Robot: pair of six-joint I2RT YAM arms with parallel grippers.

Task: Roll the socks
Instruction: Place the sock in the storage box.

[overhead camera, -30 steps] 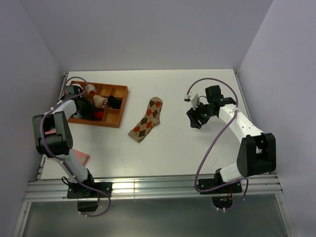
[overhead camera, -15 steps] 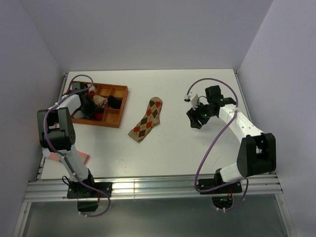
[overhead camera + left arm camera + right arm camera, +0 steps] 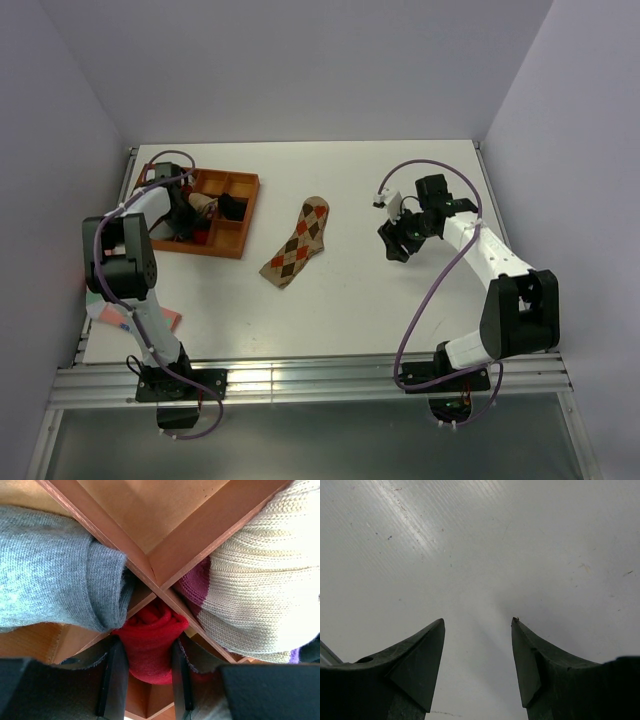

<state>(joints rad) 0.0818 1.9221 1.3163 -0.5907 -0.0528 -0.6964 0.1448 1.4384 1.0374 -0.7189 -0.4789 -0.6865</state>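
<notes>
My left fingers (image 3: 146, 676) clamp the red sock (image 3: 150, 635) between them, deep in its tray (image 3: 250, 216) cell. Lifting crooked could snag it on the divider (image 3: 215, 522). My right fingers (image 3: 477, 647) gape above the tabletop (image 3: 470, 540), with the argyle sock (image 3: 298, 243) well to their left.

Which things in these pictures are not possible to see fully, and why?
- Bright red rolled sock: left wrist view, sides hidden by fingers of the left hand.
- Cream knitted sock: left wrist view, cut off by the right edge.
- Pink sock: top view, mostly covered by the left arm.
- Tan argyle sock: outside the right wrist view.
</notes>
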